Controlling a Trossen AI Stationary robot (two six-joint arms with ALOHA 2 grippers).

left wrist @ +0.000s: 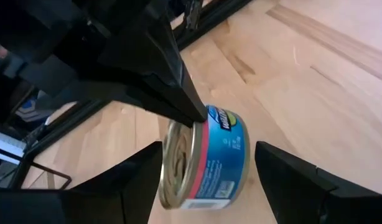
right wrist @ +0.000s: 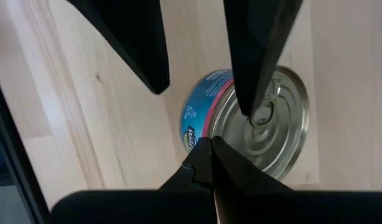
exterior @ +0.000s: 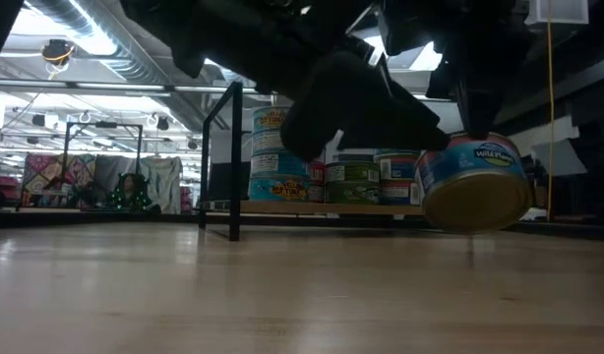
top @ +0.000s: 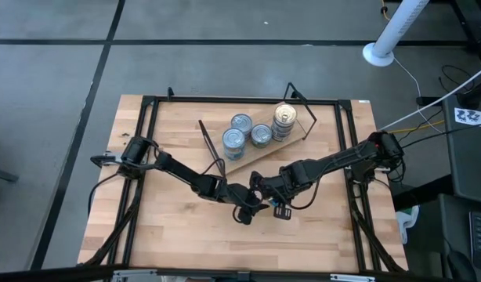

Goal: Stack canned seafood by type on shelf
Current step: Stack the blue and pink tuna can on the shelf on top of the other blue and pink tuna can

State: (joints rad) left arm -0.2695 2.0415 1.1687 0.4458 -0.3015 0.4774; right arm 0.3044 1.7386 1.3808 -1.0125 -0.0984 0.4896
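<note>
Blue-labelled tin (exterior: 475, 182) nearest the low camera, lower centre of the high view, off the shelf. Right tool (right wrist: 211, 158) pinched shut on its rim; left tool (left wrist: 206, 180) spread wide around it, not gripping. Shelf (top: 265, 151) upper centre holds four stacks (top: 258, 129). Judging: mostly done, this tin left to place.

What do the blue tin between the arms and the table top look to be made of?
Blue tin: apparently metal, its bare silvery end shiny with pressed concentric rings; the side carries a glossy printed label, paper or lacquer unclear. Table top: pale wood with visible grain and plank seams, matte finish.
</note>
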